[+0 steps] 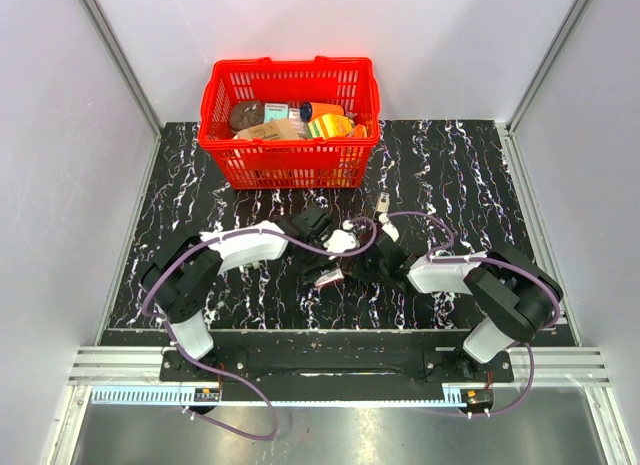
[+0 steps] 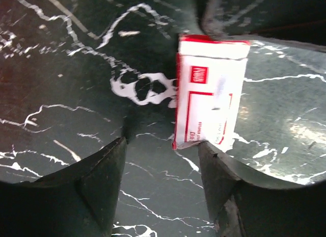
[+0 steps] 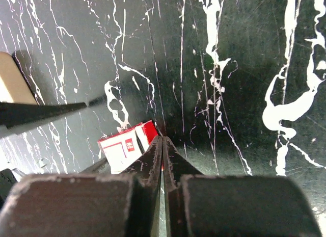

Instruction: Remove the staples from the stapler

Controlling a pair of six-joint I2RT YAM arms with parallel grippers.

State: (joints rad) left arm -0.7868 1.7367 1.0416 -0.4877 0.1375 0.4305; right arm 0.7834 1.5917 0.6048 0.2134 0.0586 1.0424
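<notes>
A black worktop (image 1: 470,175) veined in white is filling the middle of the enclosure. Pale grey walls are closing it in: one at the far side (image 1: 330,25), one on the left (image 1: 50,185), one on the right (image 1: 600,185). Aluminium posts (image 1: 118,60) are running up the far corners. A silver rail (image 1: 110,365) is edging the near side, and beyond it a brushed metal surface (image 1: 350,435) is catching soft, even light.

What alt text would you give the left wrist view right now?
A small white-and-red labelled box lies flat on the black marble table, just beyond the open left gripper, whose dark fingers frame the bottom of the picture.
</notes>
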